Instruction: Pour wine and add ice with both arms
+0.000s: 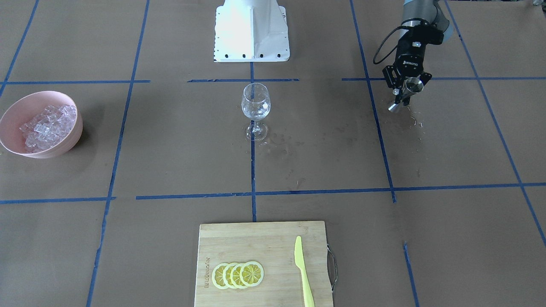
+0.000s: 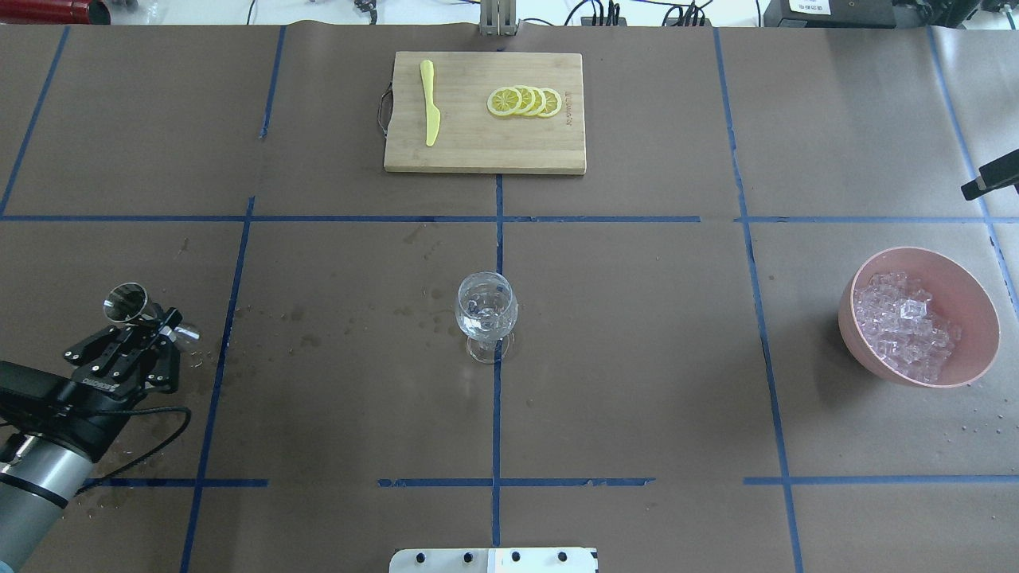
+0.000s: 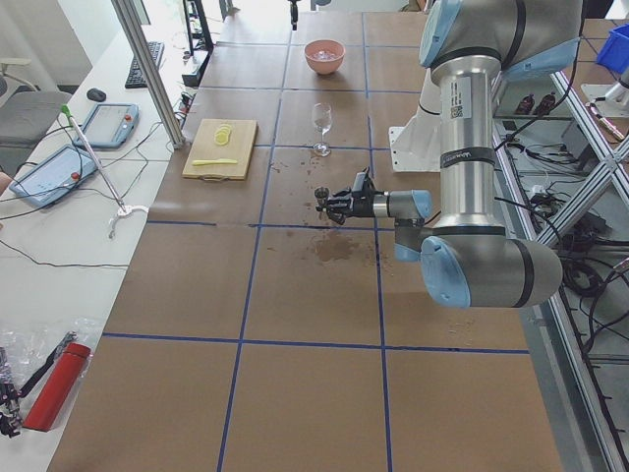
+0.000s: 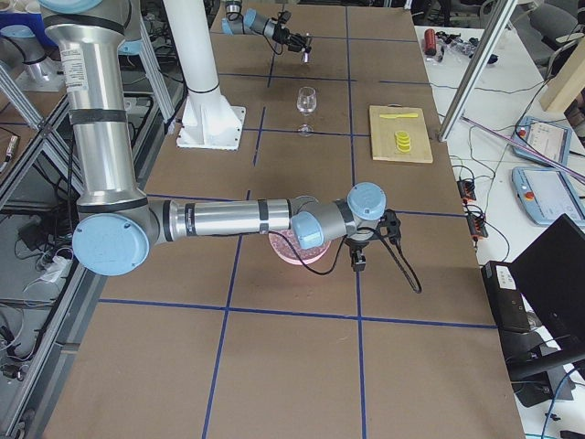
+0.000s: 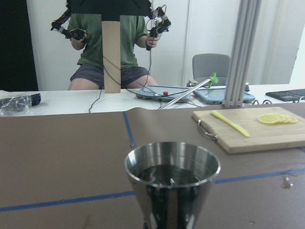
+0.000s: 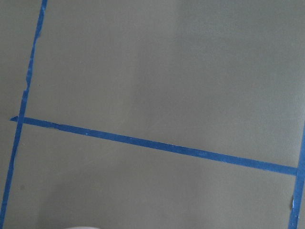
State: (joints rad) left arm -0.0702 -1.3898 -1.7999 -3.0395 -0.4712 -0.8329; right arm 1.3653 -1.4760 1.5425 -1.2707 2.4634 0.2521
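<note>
My left gripper [image 2: 158, 325] is shut on a steel jigger [image 2: 127, 303] and holds it well above the table at my far left; it also shows in the front view [image 1: 403, 91]. In the left wrist view the jigger's cup [image 5: 171, 186] stands upright, and a little clear liquid seems to lie in it. The wine glass [image 2: 486, 312] stands at the table's middle, apart from both arms; any wine in it is hard to make out. The ice [image 2: 903, 322] is heaped in a pink bowl [image 2: 967, 290] at the right. Of my right gripper [image 2: 991, 179] only a black part shows beyond the bowl; its jaws are hidden.
A wooden cutting board [image 2: 478, 151] with lemon slices [image 2: 525, 101] and a yellow knife [image 2: 430, 111] lies at the far side. Wet spots [image 1: 411, 121] mark the paper under the jigger and near the glass. The white pedestal [image 1: 251, 30] stands on the near side of the glass.
</note>
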